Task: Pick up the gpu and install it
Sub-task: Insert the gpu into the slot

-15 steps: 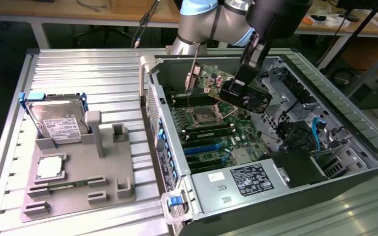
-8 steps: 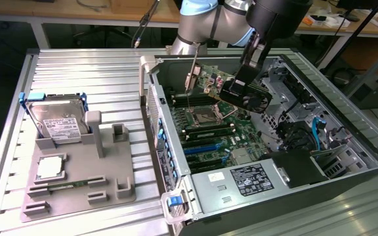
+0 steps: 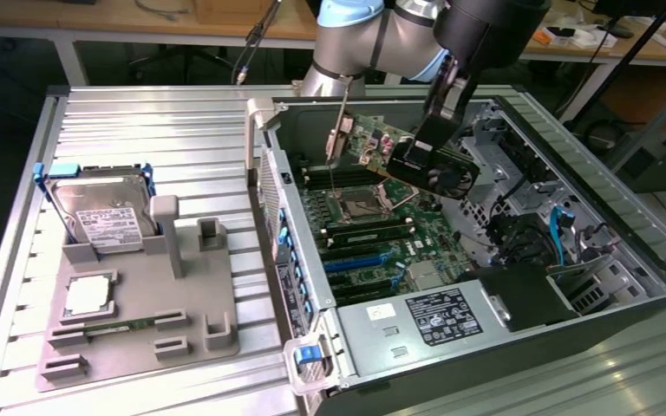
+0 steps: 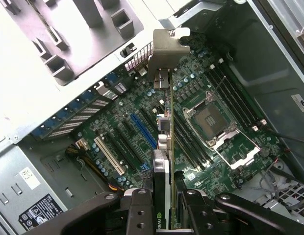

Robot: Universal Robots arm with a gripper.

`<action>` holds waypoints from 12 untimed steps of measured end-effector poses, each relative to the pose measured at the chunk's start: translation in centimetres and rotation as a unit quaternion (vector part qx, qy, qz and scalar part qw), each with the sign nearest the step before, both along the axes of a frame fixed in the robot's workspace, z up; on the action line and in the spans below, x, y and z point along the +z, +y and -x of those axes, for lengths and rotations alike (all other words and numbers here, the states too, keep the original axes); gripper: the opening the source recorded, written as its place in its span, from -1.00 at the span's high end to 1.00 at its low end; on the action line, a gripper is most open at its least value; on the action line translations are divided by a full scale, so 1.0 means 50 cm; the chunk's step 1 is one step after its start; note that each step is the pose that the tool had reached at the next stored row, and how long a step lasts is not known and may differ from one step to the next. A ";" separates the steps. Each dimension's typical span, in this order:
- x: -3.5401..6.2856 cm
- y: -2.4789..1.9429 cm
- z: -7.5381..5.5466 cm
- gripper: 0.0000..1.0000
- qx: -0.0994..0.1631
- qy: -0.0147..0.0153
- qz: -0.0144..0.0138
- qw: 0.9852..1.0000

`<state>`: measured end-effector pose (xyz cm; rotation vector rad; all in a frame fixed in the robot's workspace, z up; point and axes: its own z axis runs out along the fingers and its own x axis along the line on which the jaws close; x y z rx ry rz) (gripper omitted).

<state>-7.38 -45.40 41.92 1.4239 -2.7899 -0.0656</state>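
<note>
My hand (image 3: 423,154) grips the gpu (image 3: 368,139) by the end away from its silver bracket (image 3: 336,143), jaws narrow on the card's edge. The card hangs tilted in the air inside the open case (image 3: 610,208), above the board (image 3: 394,232) and clear of its slots (image 4: 142,129). From the wrist, the card's edge runs at a clear angle to the slots, between them and the socket (image 4: 211,121). As I judge it, the pick-up is done: the card is off the tray (image 3: 229,295) on the table (image 3: 136,121), where the drive (image 3: 101,212) rests. Seating the card in a slot is not yet done.
</note>
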 end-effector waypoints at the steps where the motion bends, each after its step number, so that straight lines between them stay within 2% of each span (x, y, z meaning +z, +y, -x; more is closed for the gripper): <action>1: 0.000 0.0000 0.000 0.47 0.001 0.000 0.000 1.000; 12: 0.000 0.0000 -0.001 0.47 0.010 0.000 0.000 1.000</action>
